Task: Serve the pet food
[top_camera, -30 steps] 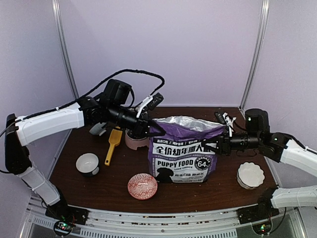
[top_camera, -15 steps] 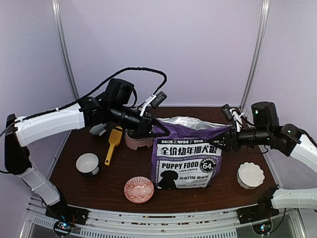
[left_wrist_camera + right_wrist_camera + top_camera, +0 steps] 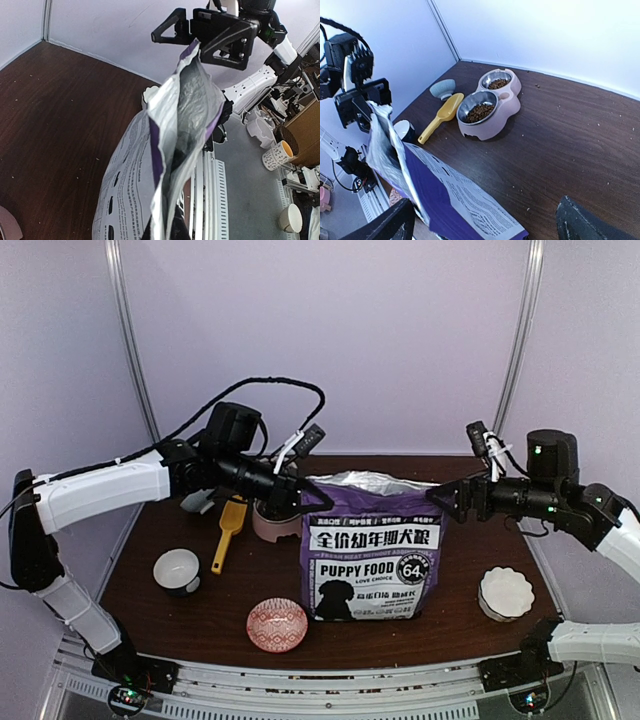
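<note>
The purple "PUPPY FOOD" bag (image 3: 370, 550) stands upright mid-table with its silver-lined mouth agape. My left gripper (image 3: 300, 502) is shut on the bag's left top corner. In the left wrist view the bag's crumpled rim (image 3: 185, 100) rises from between the jaws of my left gripper (image 3: 167, 231). My right gripper (image 3: 446, 502) hovers open just off the bag's right top corner, touching nothing. In the right wrist view my right gripper (image 3: 485, 225) has its fingers spread wide over the bag's white back (image 3: 470, 202). Brown pet food (image 3: 480, 111) fills both wells of a pink double bowl (image 3: 512, 107).
A yellow scoop (image 3: 229, 530) lies left of the pink bowl (image 3: 272, 528), with a grey-blue bowl (image 3: 197, 502) behind it. A dark cup with a white inside (image 3: 177, 570) stands front left. A red patterned dish (image 3: 277, 624) sits front centre, a white scalloped bowl (image 3: 505, 592) front right.
My right gripper opened, let go of the bag's right top corner and drew up and to the right. The bag straightened up, still held by the left gripper.
</note>
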